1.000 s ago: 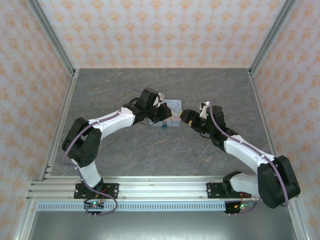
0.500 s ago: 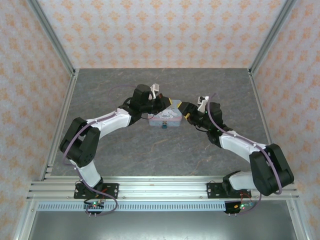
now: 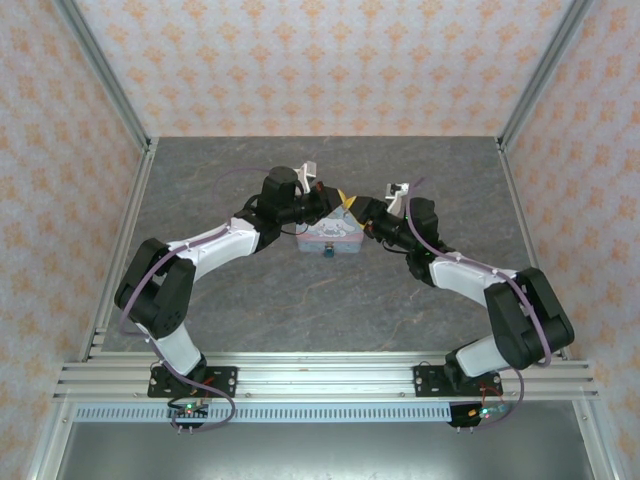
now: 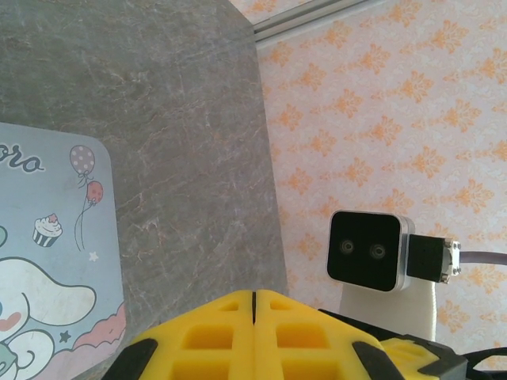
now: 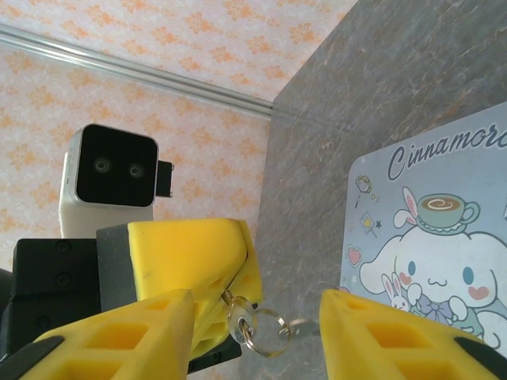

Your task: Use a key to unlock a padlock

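At the near edge of the cartoon-printed tin (image 3: pixel 336 230), touching it, the tiny dark blue-teal padlock (image 3: pixel 328 252) hangs from the latch. It looks light, hard and likely to swing, so it is best pinned by its body. Beyond the tin, the left hand (image 4: pixel 255 324) pinches a small key (image 5: pixel 240 320) on a ring (image 5: pixel 269 332), and the right hand (image 5: pixel 255 310) gapes around that ring.

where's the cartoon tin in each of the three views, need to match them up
Top external: the cartoon tin lies at the centre of the table.
Left wrist: lower left corner, cut off by the frame edge.
Right wrist: right side, printed lid facing the camera.
Shared landmark: the left gripper, its yellow fingers shut on the key, beside the tin in every view.
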